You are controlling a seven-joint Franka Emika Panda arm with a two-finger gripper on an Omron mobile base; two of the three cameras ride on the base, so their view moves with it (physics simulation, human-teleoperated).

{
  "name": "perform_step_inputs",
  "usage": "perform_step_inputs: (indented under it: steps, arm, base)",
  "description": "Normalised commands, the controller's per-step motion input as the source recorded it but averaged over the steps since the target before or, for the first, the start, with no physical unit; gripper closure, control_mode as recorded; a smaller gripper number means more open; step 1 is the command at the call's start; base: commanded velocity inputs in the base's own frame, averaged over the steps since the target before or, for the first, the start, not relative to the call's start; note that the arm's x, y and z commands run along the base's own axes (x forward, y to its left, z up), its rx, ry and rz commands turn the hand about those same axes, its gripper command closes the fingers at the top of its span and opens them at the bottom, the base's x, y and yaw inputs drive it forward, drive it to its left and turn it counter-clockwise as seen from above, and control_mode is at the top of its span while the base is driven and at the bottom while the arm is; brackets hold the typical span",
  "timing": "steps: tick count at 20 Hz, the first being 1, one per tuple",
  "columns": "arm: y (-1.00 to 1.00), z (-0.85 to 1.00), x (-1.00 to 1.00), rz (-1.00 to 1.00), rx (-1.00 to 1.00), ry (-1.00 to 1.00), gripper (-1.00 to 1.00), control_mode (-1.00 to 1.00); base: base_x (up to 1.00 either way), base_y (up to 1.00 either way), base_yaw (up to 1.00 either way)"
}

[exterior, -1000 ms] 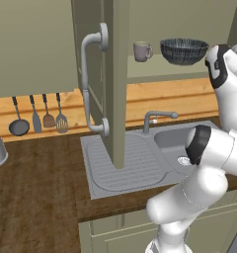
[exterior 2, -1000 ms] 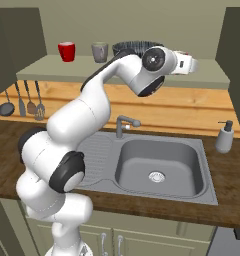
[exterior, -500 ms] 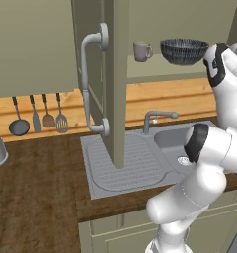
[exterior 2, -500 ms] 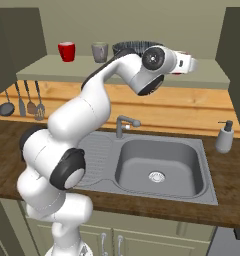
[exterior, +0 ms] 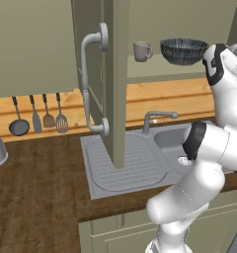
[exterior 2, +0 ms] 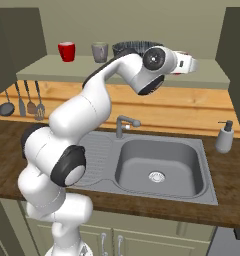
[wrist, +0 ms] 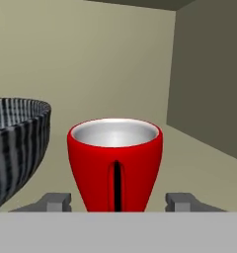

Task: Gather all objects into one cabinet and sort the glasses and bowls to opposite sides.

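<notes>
Two red mugs: we see the near red mug (wrist: pixel 115 163) upright on the pale green shelf (exterior 2: pixel 42 67), handle turned toward the hand camera, its inside pale grey; the far red mug (exterior 2: pixel 67 51) stands at the shelf's left end in the right base view.
End effector: the end effector (wrist: pixel 118 202) is spread, one dark tip on each side of the near red mug's lower body, and we see a narrow gap between each tip and the mug's wall, so nothing is pinched.
Bowl: the dark ribbed bowl (wrist: pixel 14 148) sits on the same shelf, just beside the near red mug and apart from it; in the right base view the arm's upper link covers part of it.
Grey mug: the grey mug (exterior: pixel 141 51) stands upright between the far red mug and the bowl, near the bowl but not touching.
Cabinet: the olive-green cabinet door (exterior: pixel 116 99) hangs open, edge-on to the left base camera, with its curved grey bar handle (exterior: pixel 87 74) facing left.
Desk: the dark wooden desk (exterior: pixel 36 197) carries the grey sink (exterior 2: pixel 159 165) with its tap (exterior 2: pixel 123 125); a soap dispenser (exterior 2: pixel 223 137) stands to the right of the basin.
Wall: four kitchen utensils (exterior: pixel 39 118) hang on the wooden backsplash, well apart from the shelf items.
</notes>
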Motion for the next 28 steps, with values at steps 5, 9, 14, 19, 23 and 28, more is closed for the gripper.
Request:
perform_step_inputs:
  steps: [5, 9, 14, 19, 23, 28]
  arm:
    - [-0.19, 0.0, -0.02, 0.0, 0.0, 0.0, 1.0, -1.0]
    - [-0.08, 0.0, -0.02, -0.01, 0.0, 0.0, 1.0, -1.0]
    - [0.0, 0.05, -0.18, 0.0, 0.0, 0.0, 1.0, -1.0]
    - [0.0, 0.16, -0.24, -0.01, 0.0, 0.0, 1.0, -1.0]
    - [0.0, 0.14, -0.33, -0.03, 0.0, 0.0, 1.0, -1.0]
    - [0.0, 0.23, -0.47, -0.01, 0.01, 0.0, 1.0, -1.0]
  base:
    - [0.0, 0.0, 0.0]
    - [0.0, 0.0, 0.0]
    - [0.0, 0.0, 0.0]
    - [0.0, 0.0, 0.0]
    - [0.0, 0.0, 0.0]
    - [0.0, 0.0, 0.0]
